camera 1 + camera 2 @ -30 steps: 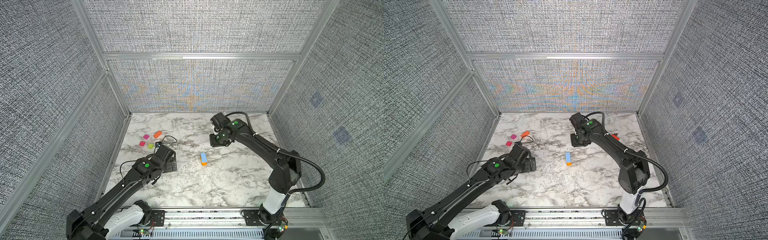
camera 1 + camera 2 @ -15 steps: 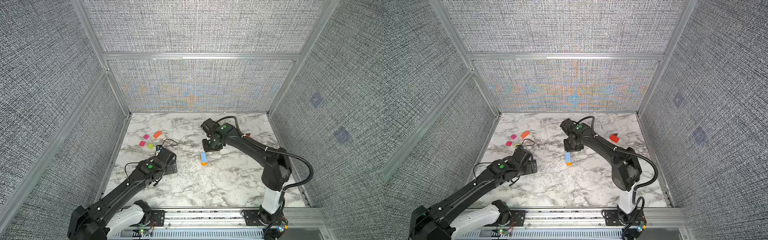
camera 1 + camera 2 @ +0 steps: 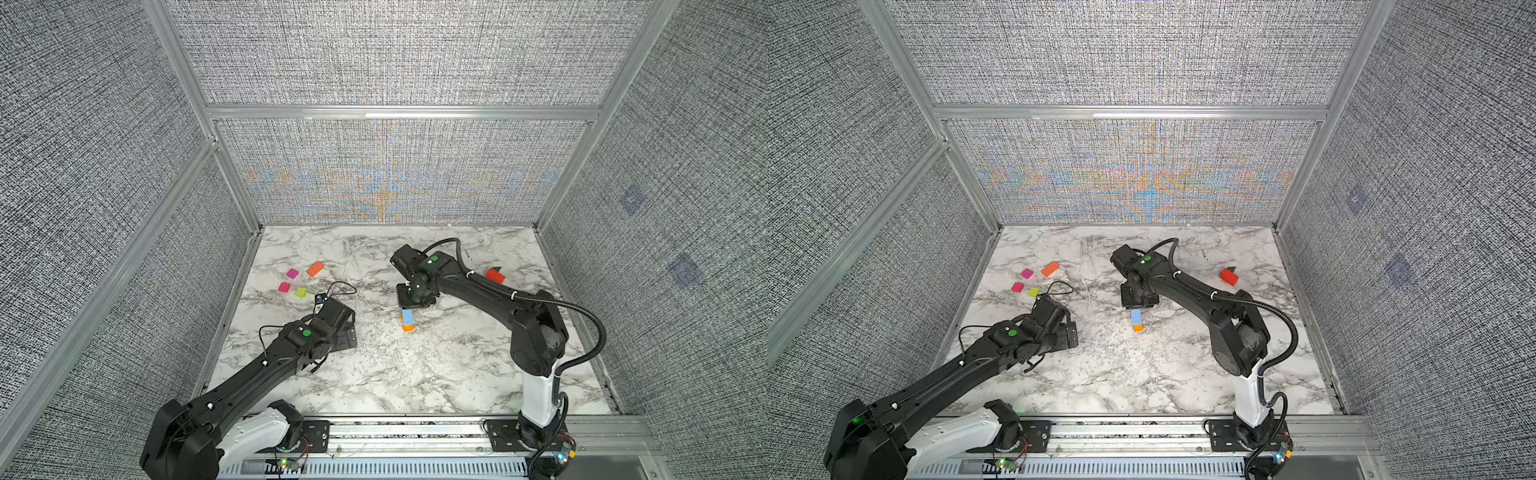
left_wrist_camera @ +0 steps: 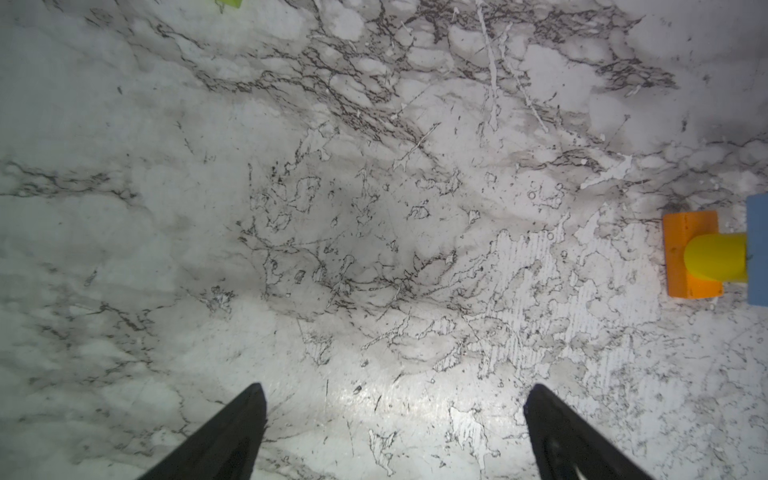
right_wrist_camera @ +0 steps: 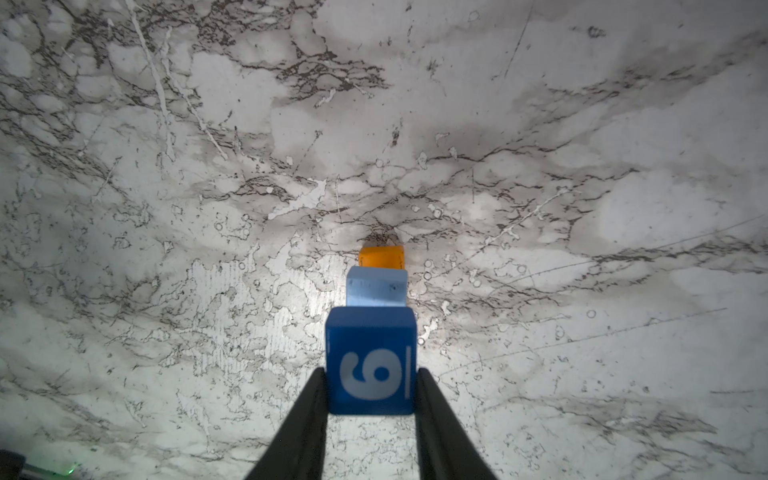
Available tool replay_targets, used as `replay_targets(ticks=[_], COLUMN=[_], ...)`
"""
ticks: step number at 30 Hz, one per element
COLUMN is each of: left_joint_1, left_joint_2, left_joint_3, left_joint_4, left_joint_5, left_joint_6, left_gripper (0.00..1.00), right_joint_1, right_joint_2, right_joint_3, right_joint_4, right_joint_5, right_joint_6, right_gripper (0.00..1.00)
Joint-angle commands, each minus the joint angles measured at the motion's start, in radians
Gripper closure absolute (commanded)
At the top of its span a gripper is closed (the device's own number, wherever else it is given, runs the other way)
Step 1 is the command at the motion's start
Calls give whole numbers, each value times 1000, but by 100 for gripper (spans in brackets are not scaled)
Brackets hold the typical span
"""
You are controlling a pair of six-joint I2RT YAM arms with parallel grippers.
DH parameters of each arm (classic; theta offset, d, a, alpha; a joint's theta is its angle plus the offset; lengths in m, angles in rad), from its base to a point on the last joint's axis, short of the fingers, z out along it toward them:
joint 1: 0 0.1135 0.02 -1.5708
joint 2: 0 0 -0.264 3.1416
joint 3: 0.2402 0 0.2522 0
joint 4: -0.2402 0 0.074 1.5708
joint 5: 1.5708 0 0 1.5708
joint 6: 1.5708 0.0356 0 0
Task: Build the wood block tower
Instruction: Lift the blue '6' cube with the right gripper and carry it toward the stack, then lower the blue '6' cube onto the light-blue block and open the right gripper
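The wood block tower stands mid-table as a short column: a light blue block [image 3: 408,316] [image 3: 1136,316] above an orange base [image 3: 409,328] [image 3: 1138,328]. The left wrist view shows a yellow cylinder [image 4: 715,257] between the two. My right gripper [image 5: 370,374] [image 3: 415,297] is shut on a dark blue cube [image 5: 370,365] with a white numeral, and holds it just above the light blue block [image 5: 376,291]. My left gripper [image 4: 395,395] [image 3: 336,320] hangs open over bare marble, left of the tower, with nothing between its fingers.
Loose blocks lie at the back left: two magenta [image 3: 292,273] [image 3: 284,287], a yellow-green one [image 3: 301,292] and an orange one [image 3: 315,269]. A red block [image 3: 495,275] sits at the back right. Grey fabric walls enclose the marble table [image 3: 415,374].
My right gripper has carried the dark blue cube from the back of the table forward and left, to above the tower. The left arm has come down slightly and stays open.
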Motion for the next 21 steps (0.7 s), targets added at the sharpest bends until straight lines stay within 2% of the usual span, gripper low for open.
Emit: replay_targets(ticks=[1,21], left_joint_1=[2,17], left_joint_2=[7,42], left_joint_3=[-3,-10], left_joint_4=[25,45], left_joint_5=[6,20], left_joint_6=[1,14], left_gripper=[1,1], right_joint_1=[4,15], right_joint_2=[16,59], right_joint_3=[14,32], right_joint_4=[-1,-21], right_joint_5=[13,31], right_joint_6=[19,37], right_gripper=[65,65])
